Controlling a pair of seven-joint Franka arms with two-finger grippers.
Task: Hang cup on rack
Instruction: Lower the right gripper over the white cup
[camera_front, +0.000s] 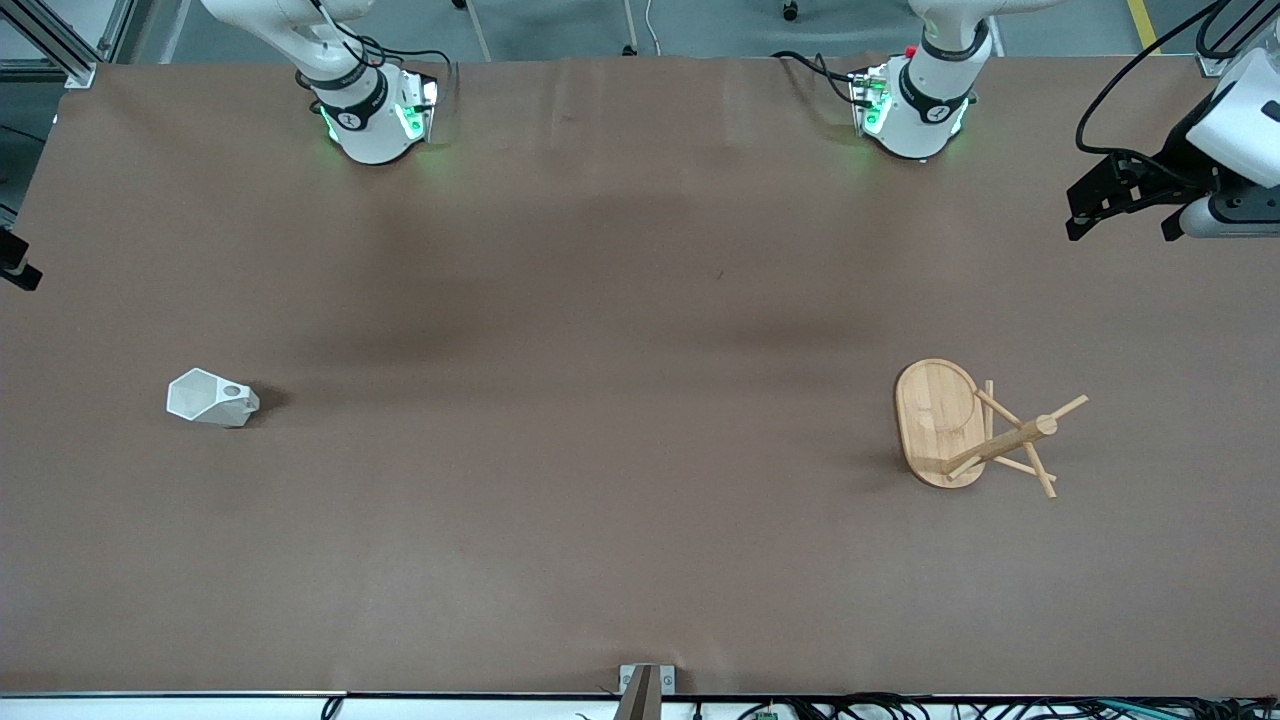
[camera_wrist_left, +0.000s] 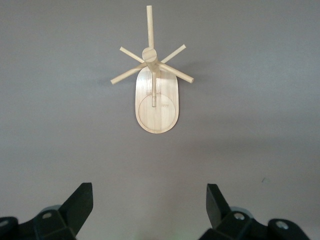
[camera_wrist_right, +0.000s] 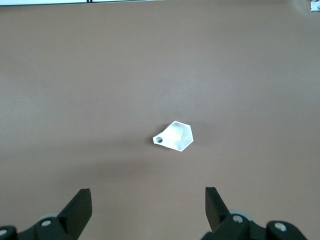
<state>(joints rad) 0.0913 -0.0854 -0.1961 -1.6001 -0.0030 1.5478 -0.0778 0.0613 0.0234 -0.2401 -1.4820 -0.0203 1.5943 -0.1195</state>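
Note:
The white faceted cup (camera_front: 210, 398) lies on its side on the brown table toward the right arm's end, with the hole in its handle part facing up. It also shows in the right wrist view (camera_wrist_right: 174, 136). The bamboo rack (camera_front: 940, 420) stands upright toward the left arm's end, its pegs bare; it also shows in the left wrist view (camera_wrist_left: 156, 100). My left gripper (camera_wrist_left: 149, 186) is open and empty, high above the table short of the rack, and shows at the front view's edge (camera_front: 1122, 228). My right gripper (camera_wrist_right: 147, 190) is open and empty, high above the table short of the cup.
The brown mat (camera_front: 640, 300) covers the whole table. The two arm bases (camera_front: 370, 110) (camera_front: 915, 105) stand along its edge farthest from the front camera. A small metal bracket (camera_front: 645, 680) sits at the edge nearest to that camera.

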